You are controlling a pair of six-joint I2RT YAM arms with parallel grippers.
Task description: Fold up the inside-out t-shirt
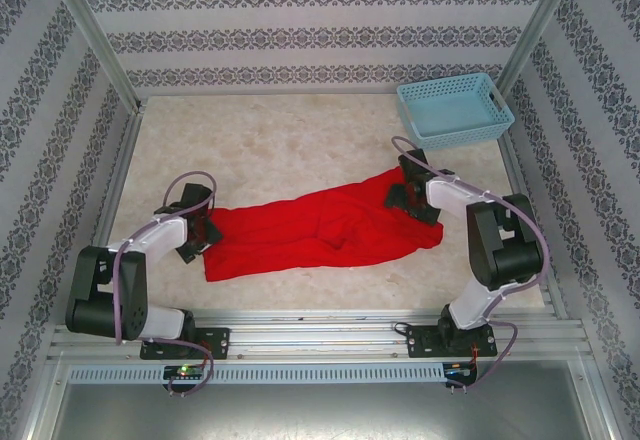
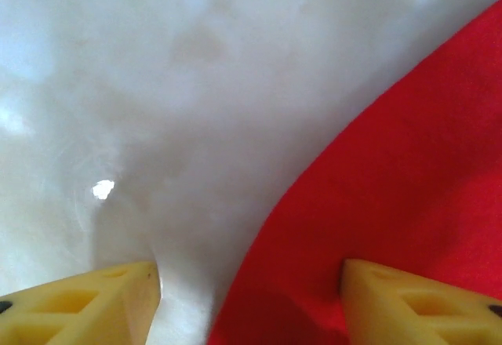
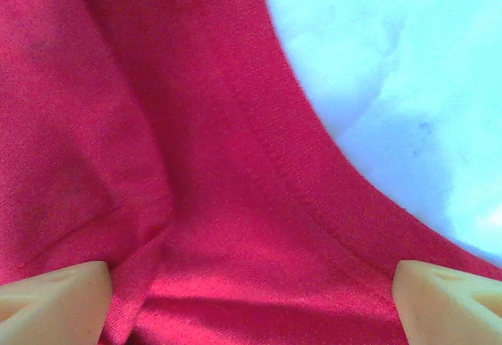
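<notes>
Broad pale worktop, marbled. Across its near middle, the inside-out t-shirt: bright red, rumpled into a long uneven band, slanting from near left up to farther right, wholly on the surface, not yet flattened or folded. In the far right corner, well apart from the cloth, a light blue basket.

At the shirt's left end, the left claw, low over the surface. From its own wrist, the left claw spread: one yellow finger above bare worktop, the other above red cloth, straddling the fabric's edge, pinching nothing. At the right end, the right claw, also low. From its wrist, the right claw spread wide, yellow fingertips flanking wrinkled cloth and a curved stitched band, gripping nothing.

Probably the step in hand: taking both ends to draw the bunch out flat before any fold. Sink each claw to the surface, sliding one finger under the edge, then close firmly. On the right, bite on the stitched band, likely firmer and less prone to slip than loose cloth. On the left, shift further over the edge for a deeper bite. Pull apart gently and together, keeping the cloth low, stopping once taut; beware of dragging the whole shirt sideways.
</notes>
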